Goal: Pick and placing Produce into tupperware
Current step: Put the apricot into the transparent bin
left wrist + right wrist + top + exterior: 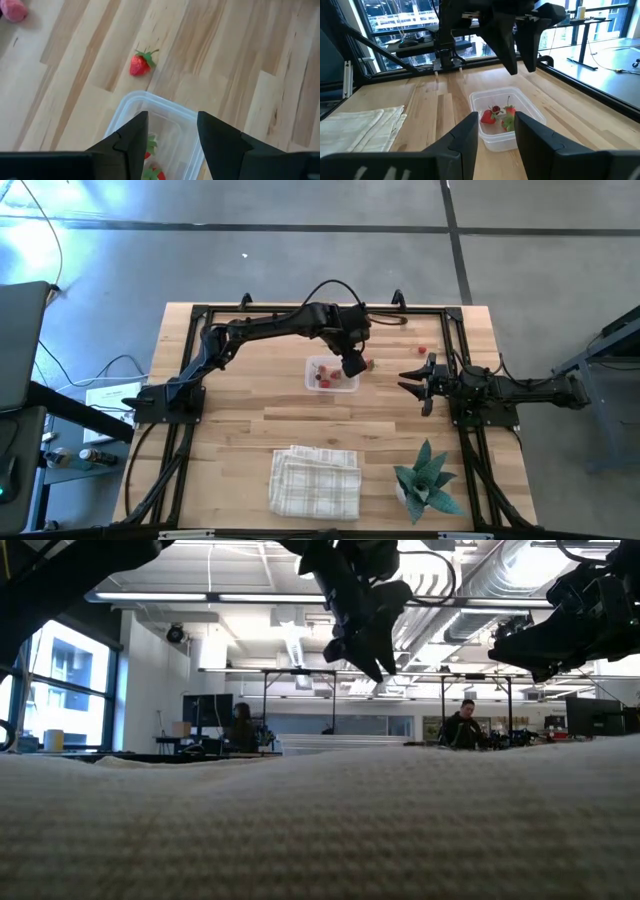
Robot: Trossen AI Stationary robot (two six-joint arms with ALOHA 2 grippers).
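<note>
The clear tupperware (322, 385) stands on the wooden table with a few red strawberries (490, 117) and a dark piece inside. My left gripper (353, 365) hangs open and empty above the container's right end; its fingers straddle the rim (150, 100) from above without touching it. One strawberry (141, 64) lies on the table just beyond the container, and another red piece (422, 351) lies farther right. My right gripper (412, 382) waits open at the table's right, pointing toward the container (502, 127).
A white checked folded cloth (315, 480) lies near the front edge and fills the low view's foreground (320, 830). A green star-shaped plant (428, 480) sits at front right. A pink piece (12, 10) lies farther off. Black frame rails (300, 310) border the table.
</note>
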